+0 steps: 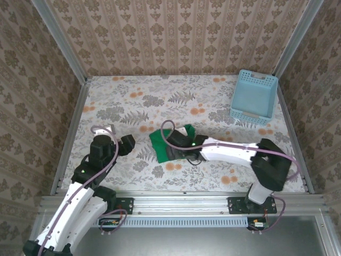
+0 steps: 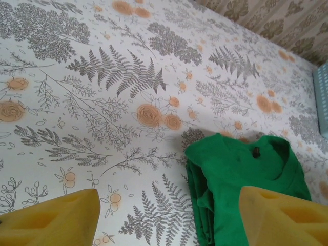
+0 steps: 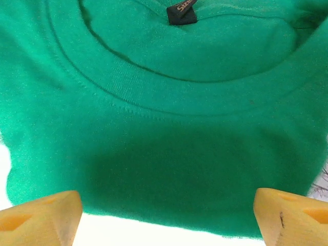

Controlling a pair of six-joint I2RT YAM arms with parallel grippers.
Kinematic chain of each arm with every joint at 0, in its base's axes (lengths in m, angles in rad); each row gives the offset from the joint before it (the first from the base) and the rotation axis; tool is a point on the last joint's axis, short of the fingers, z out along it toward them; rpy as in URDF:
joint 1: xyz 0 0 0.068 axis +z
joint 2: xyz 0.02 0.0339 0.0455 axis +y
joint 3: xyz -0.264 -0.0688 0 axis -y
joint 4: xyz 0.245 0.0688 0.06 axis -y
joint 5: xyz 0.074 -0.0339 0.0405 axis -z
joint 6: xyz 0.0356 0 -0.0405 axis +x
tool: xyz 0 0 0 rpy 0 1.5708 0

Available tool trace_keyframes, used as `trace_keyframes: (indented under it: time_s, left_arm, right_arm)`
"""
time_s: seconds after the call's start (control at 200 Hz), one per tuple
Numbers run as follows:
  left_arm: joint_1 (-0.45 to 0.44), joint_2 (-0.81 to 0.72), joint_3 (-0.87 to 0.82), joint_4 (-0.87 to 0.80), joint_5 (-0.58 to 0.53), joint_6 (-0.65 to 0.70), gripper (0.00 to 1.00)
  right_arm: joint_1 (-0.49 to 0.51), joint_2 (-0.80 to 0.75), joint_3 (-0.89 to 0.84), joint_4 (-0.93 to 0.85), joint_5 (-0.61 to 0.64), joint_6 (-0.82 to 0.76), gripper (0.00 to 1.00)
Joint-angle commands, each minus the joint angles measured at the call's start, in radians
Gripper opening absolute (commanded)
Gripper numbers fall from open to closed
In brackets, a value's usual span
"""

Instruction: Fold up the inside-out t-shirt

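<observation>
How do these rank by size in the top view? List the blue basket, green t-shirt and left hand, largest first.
1. Blue basket.
2. Green t-shirt, though the right arm covers part of it.
3. Left hand, clearly smallest.

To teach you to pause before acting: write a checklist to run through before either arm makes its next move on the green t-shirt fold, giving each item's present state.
1. The left gripper is open and holds nothing: ok.
2. The right gripper is open above the t-shirt, with no cloth pinched: ok.
3. The t-shirt is folded into a compact bundle, neck label showing on top: ok.
4. The t-shirt lies well apart from the blue basket: ok.
5. The lower layers of the fold lie flat and aligned: cannot tell.
</observation>
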Motion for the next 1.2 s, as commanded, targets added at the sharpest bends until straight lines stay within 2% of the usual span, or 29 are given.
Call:
trace_keyframes:
  time_s: [0.0,0.15,0.34,0.62,0.95,1.09,1.195]
  left_arm:
    - [0.012,-0.026,0.025,-0.068,-0.016,0.055,0.78]
    - [0.019,-0.054,-0.006,-0.082,0.005,0.046,0.85]
    - [0.028,-0.081,-0.047,-0.079,0.014,0.037,0.91]
    - [0.050,-0.075,-0.074,-0.044,0.037,0.051,0.96]
    - [0.075,-0.056,-0.095,-0.010,0.044,0.071,0.99]
    - [0.084,-0.017,-0.088,0.006,0.034,0.060,0.99]
    - [0.088,0.004,-0.089,0.036,0.044,0.050,0.99]
  right_arm:
    - [-0.016,0.120,0.126,-0.142,0.071,0.025,0.91]
    - [-0.100,0.249,0.251,-0.190,0.051,0.021,0.91]
    - [-0.260,0.379,0.405,-0.173,-0.048,-0.068,0.90]
    - [-0.427,0.665,0.885,-0.280,-0.121,-0.296,0.89]
    - [-0.526,0.967,1.420,-0.432,-0.163,-0.365,0.89]
    - [-0.549,1.050,1.569,-0.463,-0.157,-0.349,0.87]
    - [-0.566,1.064,1.591,-0.442,-0.161,-0.326,0.86]
